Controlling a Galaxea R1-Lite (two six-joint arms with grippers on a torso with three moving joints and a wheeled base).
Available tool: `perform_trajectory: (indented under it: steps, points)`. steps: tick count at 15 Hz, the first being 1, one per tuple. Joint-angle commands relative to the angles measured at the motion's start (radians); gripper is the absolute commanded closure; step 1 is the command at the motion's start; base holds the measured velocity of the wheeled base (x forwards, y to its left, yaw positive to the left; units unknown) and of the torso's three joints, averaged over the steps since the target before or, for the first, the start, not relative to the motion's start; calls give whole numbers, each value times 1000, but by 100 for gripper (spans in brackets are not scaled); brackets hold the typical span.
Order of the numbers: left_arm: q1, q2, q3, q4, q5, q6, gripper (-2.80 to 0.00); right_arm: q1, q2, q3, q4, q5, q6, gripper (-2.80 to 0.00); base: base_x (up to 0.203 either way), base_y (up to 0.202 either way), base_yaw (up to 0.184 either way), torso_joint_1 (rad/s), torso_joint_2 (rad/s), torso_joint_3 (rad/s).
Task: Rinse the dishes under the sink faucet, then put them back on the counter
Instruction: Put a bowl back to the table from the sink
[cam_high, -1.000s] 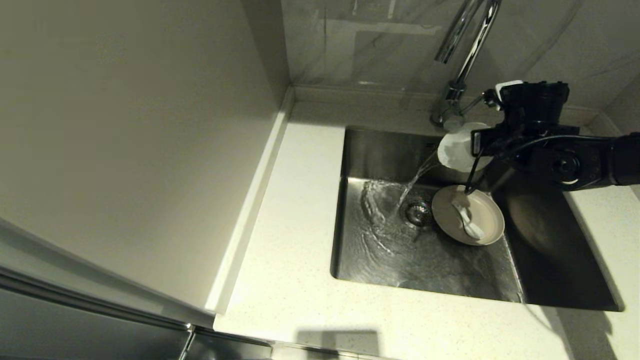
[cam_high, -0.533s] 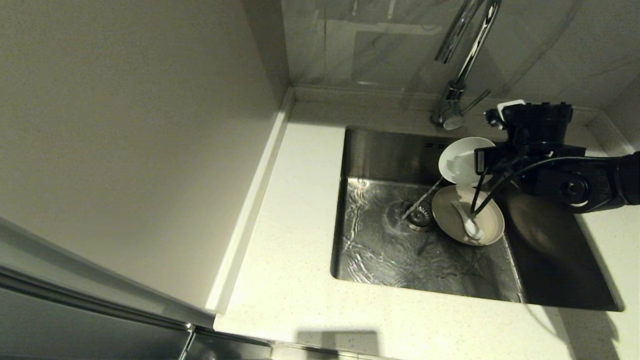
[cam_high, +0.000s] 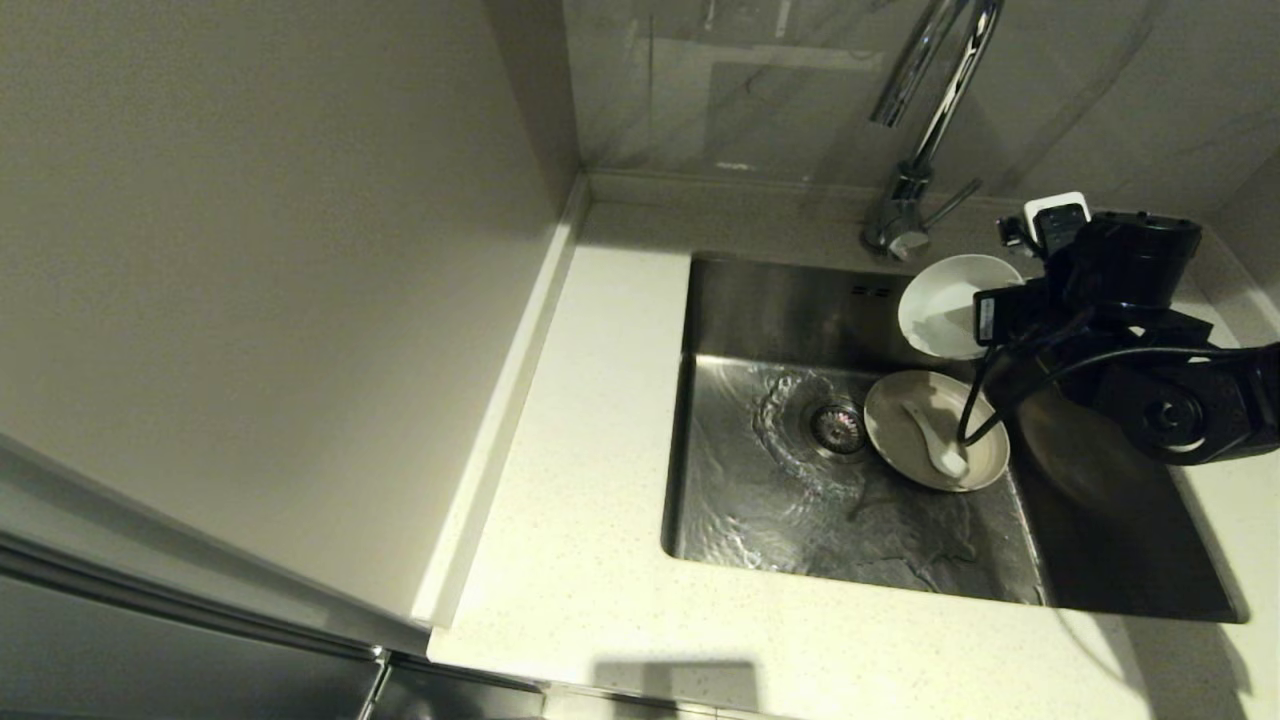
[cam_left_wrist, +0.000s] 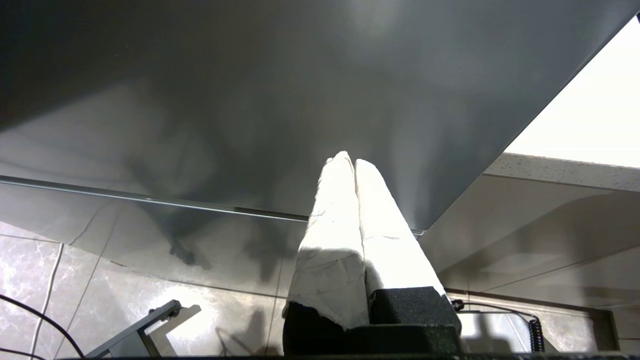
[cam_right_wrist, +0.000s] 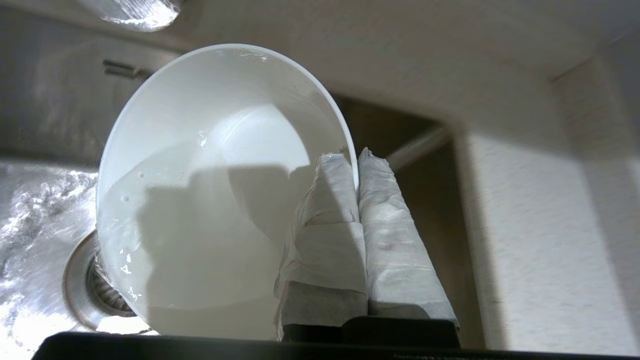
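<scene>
Your right gripper (cam_right_wrist: 356, 165) pinches the bowl (cam_right_wrist: 210, 175) by its rim, tilted at the sink's (cam_high: 760, 300) back edge, so it drains.

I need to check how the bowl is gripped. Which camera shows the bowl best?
The right wrist view: the bowl fills it, tilted, wet inside, its rim pinched by the right claw. The head view shows the bowl small, above the sink, partly hidden by the arm. The left wrist view shows none of it.
</scene>
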Motion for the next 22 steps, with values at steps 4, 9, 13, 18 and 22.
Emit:
perform_trajectory:
  steps: [4,9,13,18,22]
  points:
    - [0,-3,0,-1,0,-1,0,-1,-50,110,-231,33,-79,0,0,0,0,0,0,0]
    - [0,-3,0,-1,0,-1,0,-2,-49,213,-571,273,-252,0,0,0,0,0,0,0]
    - [0,-3,0,-1,0,-1,0,-2,4,270,-741,417,-322,0,0,0,0,0,0,0]
    - [0,-3,0,-1,0,-1,0,-1,89,175,-775,437,-352,0,0,0,0,0,0,0]
    - [0,-3,0,-1,0,-1,0,-4,120,32,-775,378,-353,0,0,0,0,0,0,0]
